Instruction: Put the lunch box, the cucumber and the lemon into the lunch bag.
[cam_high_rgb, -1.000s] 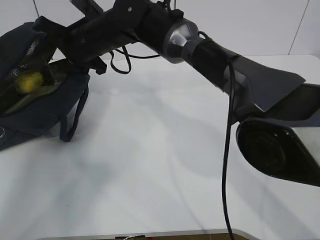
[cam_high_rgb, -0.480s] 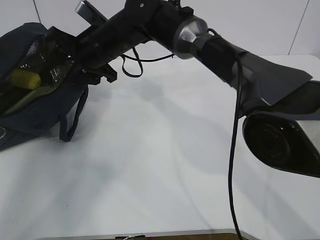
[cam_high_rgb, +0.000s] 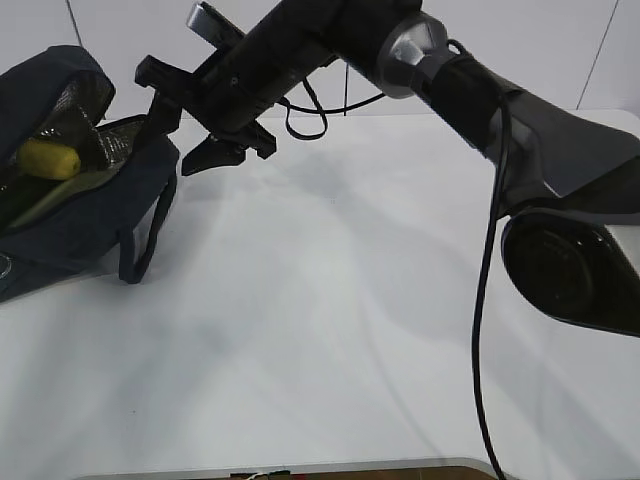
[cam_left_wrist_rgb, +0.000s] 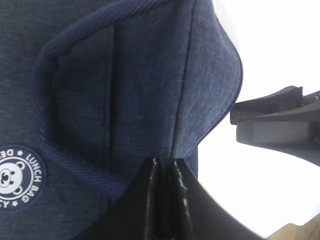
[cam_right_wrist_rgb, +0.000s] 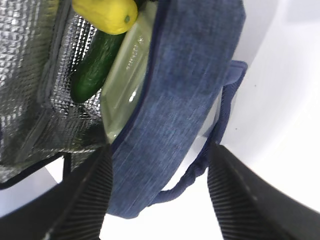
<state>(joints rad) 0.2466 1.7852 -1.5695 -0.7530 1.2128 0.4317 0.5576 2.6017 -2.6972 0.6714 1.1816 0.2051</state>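
The navy lunch bag (cam_high_rgb: 80, 215) lies open at the far left, its silver lining (cam_right_wrist_rgb: 30, 75) showing. Inside it, the yellow lemon (cam_right_wrist_rgb: 105, 14) rests on the dark green cucumber (cam_right_wrist_rgb: 94, 65), and both lie against the lunch box (cam_right_wrist_rgb: 125, 75) with its pale green lid. The lemon also shows in the exterior view (cam_high_rgb: 48, 158). My right gripper (cam_high_rgb: 185, 115) is open and empty, just outside the bag's mouth, over its wall and loop handle (cam_right_wrist_rgb: 220, 130). My left gripper (cam_left_wrist_rgb: 164, 162) is shut on a fold of the lunch bag (cam_left_wrist_rgb: 125, 75).
The white table (cam_high_rgb: 330, 330) spreads to the right of the bag. My right arm (cam_high_rgb: 480, 90) crosses the upper view from the right, a black cable (cam_high_rgb: 485, 330) hanging from it. A bear logo patch (cam_left_wrist_rgb: 17, 175) sits on the bag's side.
My right gripper has drawn out of the bag's mouth, down and to the right, and is empty. The lemon stays lying in the bag. The bag has barely moved.
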